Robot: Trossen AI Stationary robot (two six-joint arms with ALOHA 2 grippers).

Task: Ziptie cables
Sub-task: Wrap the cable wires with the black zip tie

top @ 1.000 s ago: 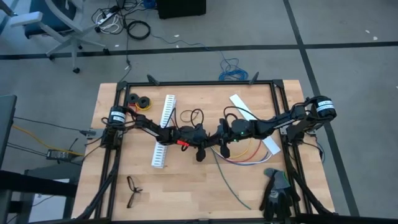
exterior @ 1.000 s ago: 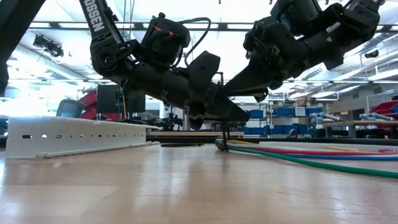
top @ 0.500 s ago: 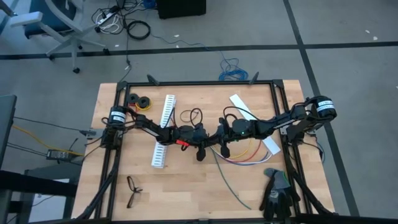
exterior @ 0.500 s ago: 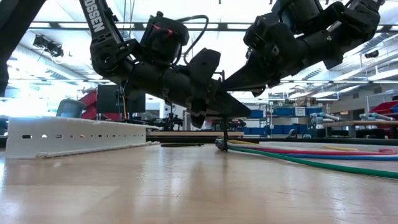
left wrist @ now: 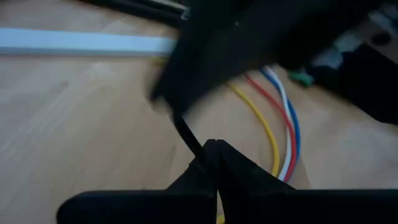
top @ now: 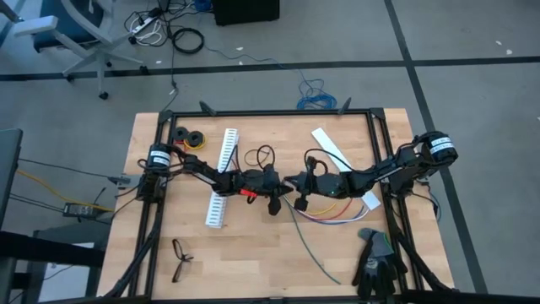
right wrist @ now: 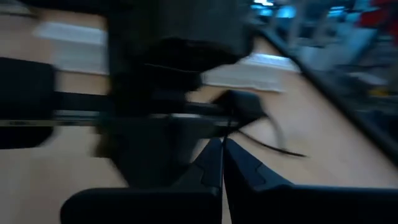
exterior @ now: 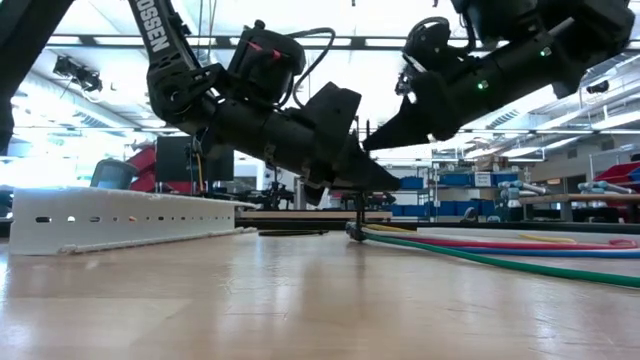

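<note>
The cables (top: 325,213) lie curved on the table right of centre, their ends gathered near both grippers; in the low view the cables (exterior: 480,245) run flat along the wood. My left gripper (top: 283,187) is shut on a thin black ziptie (left wrist: 186,134), which stands upright over the cables' gathered end (exterior: 355,232). My right gripper (top: 295,186) faces it from the right with fingers shut (right wrist: 222,144). In the low view my right gripper (exterior: 368,146) hangs a little above my left gripper (exterior: 390,186). It holds the ziptie's thin tail between its fingers. My left gripper pinches the ziptie between its two fingertips (left wrist: 205,155), coming from the table's left and slanting slightly down. From the fingers the strip (left wrist: 180,124) runs on under the right arm. In the low view the strip's lower part (exterior: 358,212) reaches down to the cables' end.
A long white slotted strip (top: 221,181) lies left of the grippers, a flat white strip (top: 337,156) at the back right. Tape rolls (top: 190,138) sit at the far left corner, black glasses (top: 180,257) near the front left, dark gloves (top: 375,262) at the front right.
My right gripper has swung a little and rolled about its own axis. In the low view its tip is still close to my left gripper. The ziptie stays upright over the cables' end.
</note>
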